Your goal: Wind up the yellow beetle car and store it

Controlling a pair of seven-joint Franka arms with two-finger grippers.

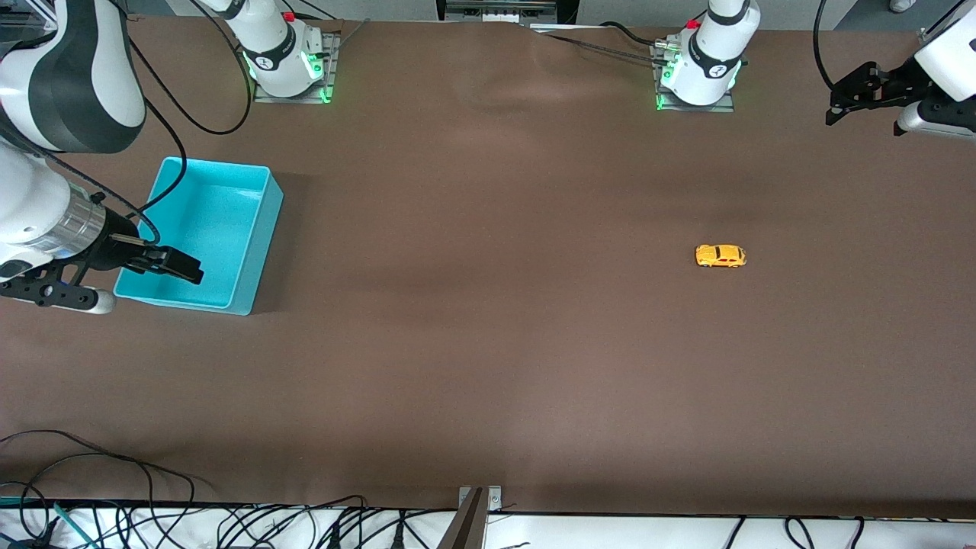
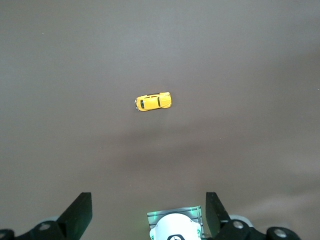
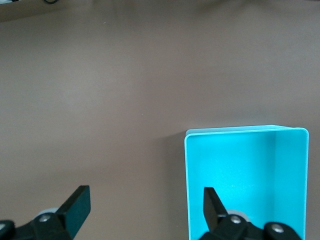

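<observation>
The yellow beetle car (image 1: 720,256) stands on its wheels on the brown table, toward the left arm's end. It also shows in the left wrist view (image 2: 153,101). My left gripper (image 1: 839,107) is open and empty, held high over the table's edge at the left arm's end, well apart from the car; its wrist view (image 2: 148,205) shows both fingers spread wide. The turquoise bin (image 1: 221,221) is empty, at the right arm's end. My right gripper (image 1: 187,271) is open and empty over the bin's nearer corner; in its wrist view (image 3: 145,200) one finger is over the bin (image 3: 240,170).
The two arm bases (image 1: 288,69) (image 1: 698,76) stand along the table's edge farthest from the front camera. Cables (image 1: 91,473) lie at the near edge toward the right arm's end. A metal bracket (image 1: 476,507) sits at the middle of the near edge.
</observation>
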